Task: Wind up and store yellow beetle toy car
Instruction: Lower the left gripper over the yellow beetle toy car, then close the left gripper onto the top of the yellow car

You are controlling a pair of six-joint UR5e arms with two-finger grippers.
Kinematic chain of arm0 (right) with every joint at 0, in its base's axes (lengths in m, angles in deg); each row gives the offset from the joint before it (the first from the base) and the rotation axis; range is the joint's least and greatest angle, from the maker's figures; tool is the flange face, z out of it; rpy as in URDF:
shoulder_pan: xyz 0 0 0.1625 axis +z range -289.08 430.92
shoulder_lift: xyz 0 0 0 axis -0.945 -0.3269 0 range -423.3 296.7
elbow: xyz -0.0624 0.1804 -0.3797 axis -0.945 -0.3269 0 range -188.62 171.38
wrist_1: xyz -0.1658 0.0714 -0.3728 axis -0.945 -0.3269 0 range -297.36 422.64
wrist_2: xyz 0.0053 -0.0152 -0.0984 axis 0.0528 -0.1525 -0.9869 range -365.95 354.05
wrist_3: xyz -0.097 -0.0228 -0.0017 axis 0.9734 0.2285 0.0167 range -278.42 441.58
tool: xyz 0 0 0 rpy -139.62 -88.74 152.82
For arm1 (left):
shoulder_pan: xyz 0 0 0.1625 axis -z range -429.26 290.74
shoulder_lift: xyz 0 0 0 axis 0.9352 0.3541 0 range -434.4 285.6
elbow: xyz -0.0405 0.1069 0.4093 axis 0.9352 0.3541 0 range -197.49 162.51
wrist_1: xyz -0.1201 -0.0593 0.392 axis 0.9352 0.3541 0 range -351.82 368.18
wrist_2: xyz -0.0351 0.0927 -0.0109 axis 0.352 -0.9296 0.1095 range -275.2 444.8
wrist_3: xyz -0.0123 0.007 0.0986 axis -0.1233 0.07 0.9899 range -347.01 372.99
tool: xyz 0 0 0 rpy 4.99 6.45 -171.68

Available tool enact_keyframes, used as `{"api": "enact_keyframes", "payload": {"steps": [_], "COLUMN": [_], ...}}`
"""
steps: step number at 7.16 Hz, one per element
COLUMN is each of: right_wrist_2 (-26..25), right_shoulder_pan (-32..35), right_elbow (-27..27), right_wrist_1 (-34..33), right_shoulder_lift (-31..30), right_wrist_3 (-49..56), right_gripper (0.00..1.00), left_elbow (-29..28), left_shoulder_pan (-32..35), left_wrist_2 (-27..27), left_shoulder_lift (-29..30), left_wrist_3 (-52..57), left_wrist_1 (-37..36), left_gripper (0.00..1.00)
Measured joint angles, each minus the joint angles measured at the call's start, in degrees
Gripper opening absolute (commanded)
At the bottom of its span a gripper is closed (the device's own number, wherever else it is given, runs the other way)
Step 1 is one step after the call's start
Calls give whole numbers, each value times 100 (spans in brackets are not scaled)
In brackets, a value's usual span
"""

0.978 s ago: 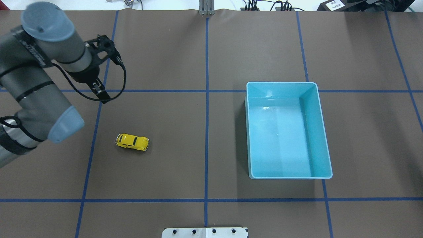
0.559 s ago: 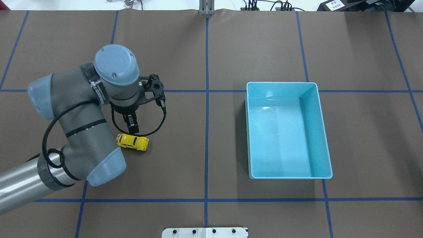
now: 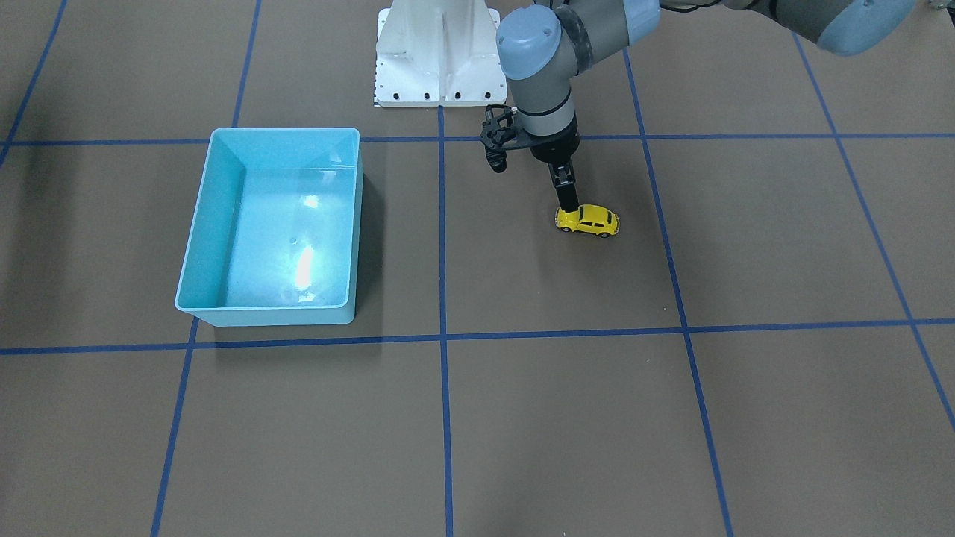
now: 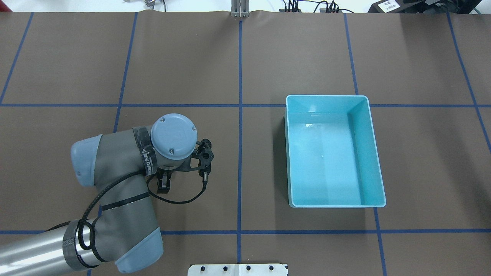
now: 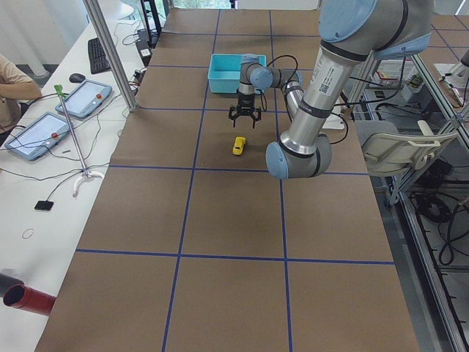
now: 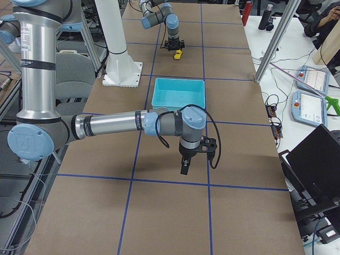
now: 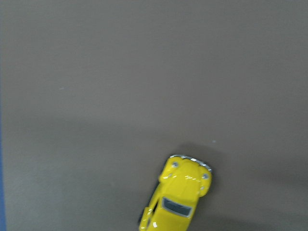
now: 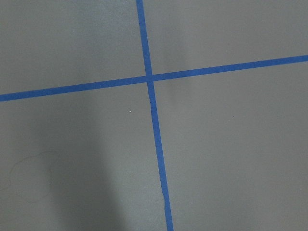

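The yellow beetle toy car [image 3: 588, 221] stands on its wheels on the brown table, left of the middle in the robot's terms. It also shows in the left wrist view [image 7: 178, 199] and both side views [image 5: 239, 145] [image 6: 179, 54]. In the overhead view my left arm hides it. My left gripper [image 3: 568, 207] [image 4: 164, 188] points down at a slant just above the car's end, apart from it; its fingers look spread and empty. My right gripper [image 6: 184, 169] hangs over bare table far from the car; I cannot tell whether it is open.
The light-blue bin [image 4: 326, 96] [image 3: 192, 246] stands empty on the robot's right half of the table. The white robot base plate [image 3: 440, 52] is at the table's near edge. Blue tape lines cross the brown mat [image 8: 149, 79].
My left arm has swung from the table's far left toward the robot and over the car, and now hides it in the overhead view. The car and bin have not moved.
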Motion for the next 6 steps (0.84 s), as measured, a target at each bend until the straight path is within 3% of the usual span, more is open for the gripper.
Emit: {"api": "enact_keyframes", "payload": {"steps": [6], "right_wrist_2": [0], "right_shoulder_pan": [0], "right_elbow": [2], "right_wrist_1": [-1], "right_shoulder_lift": [0], "right_wrist_3": [0], "right_gripper": [100], "left_elbow": [-527], "left_shoulder_pan": [-23], "left_wrist_2": [-71], "left_shoulder_lift": [-31], "left_wrist_3": [201], "left_wrist_1": [399], "left_gripper": [100]}}
